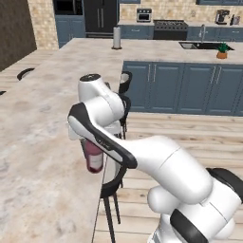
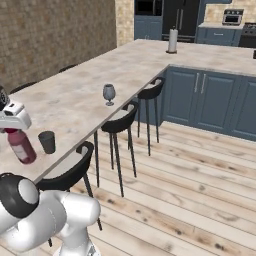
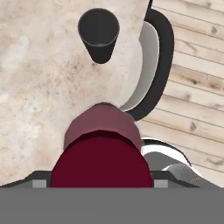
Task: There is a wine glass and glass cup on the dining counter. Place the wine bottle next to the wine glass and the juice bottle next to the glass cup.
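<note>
You see the dining counter point(image 2: 75, 95) stretch away; the gripper point(image 2: 14, 129) clenches the juice bottle point(image 2: 21, 145) just above it, near the glass cup point(image 2: 47, 141) — the wine glass point(image 2: 109, 93) stands beyond the cup in your right base view — while your hand view looks down on the bottle's cap point(image 3: 101, 159).

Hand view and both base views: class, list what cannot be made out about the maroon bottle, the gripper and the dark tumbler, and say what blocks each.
- Short maroon-red juice bottle, left base view: its cap is hidden behind the white arm.
- Gripper, right base view: finger contact is too small to judge; in the hand view the bottle's dark red cap covers the gap between the fingertips.
- Whether the bottle's base touches the beige marbled dining counter beside the dark grey glass tumbler cannot be told.
</note>
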